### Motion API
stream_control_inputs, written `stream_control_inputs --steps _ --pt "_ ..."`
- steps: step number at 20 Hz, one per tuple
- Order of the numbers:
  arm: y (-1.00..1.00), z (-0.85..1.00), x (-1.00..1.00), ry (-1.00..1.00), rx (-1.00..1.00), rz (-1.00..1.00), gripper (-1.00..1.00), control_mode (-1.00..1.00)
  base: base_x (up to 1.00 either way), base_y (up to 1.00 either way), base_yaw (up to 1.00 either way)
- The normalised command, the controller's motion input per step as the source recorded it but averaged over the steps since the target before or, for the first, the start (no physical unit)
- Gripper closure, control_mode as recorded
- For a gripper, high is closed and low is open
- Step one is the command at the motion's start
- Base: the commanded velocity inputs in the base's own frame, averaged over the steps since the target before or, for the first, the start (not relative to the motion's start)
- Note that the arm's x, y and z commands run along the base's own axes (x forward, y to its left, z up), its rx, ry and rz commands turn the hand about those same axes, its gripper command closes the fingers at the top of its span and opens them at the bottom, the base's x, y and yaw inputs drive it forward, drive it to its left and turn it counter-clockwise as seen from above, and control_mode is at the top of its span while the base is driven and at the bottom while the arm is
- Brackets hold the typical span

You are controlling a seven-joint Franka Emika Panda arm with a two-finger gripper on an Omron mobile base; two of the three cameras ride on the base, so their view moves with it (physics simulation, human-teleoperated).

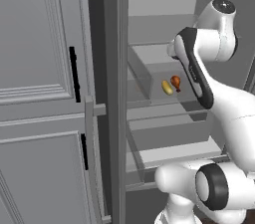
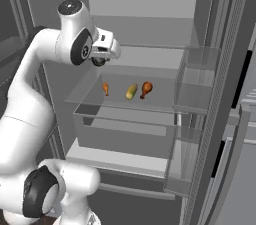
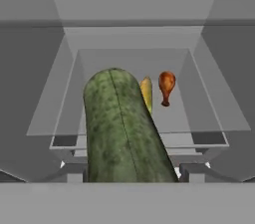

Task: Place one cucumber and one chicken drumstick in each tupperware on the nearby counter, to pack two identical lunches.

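In the hand view a large dark green cucumber (image 3: 122, 128) rises from the bottom and hides the fingertips. My gripper (image 2: 102, 56) is shut on it, held up in front of the open fridge at the left of the middle shelf. On that glass shelf (image 2: 165, 100) lie a chicken drumstick (image 2: 146, 89) (image 3: 166, 87) (image 1: 175, 81), a yellowish oblong item (image 2: 131, 91) (image 3: 146, 93) (image 1: 167, 87) beside it, and a smaller drumstick (image 2: 105, 88) further left. The tupperware and the counter are out of view.
The fridge interior is grey with several shelves and a lower drawer (image 2: 125, 134). Its open door with clear bins (image 2: 197, 81) stands at the right. A grey panelled door (image 1: 45, 93) fills the left of the left base view.
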Motion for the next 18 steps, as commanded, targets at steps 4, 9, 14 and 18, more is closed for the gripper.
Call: stream_control_inputs --steps 4,9,14,18 --pt "0.1 -0.31 -1.0 0.2 0.0 -0.02 1.0 -1.0 0.0 0.0 0.0" --pt "0.08 -0.35 -1.0 0.07 0.0 -0.02 1.0 -1.0 0.0 0.0 0.0" --pt "0.08 -0.65 -1.0 0.0 0.0 -0.03 1.0 -1.0 0.0 0.0 0.0" --pt "0.02 -0.54 -1.0 -0.01 0.0 0.0 1.0 -1.0 0.0 0.0 0.0"
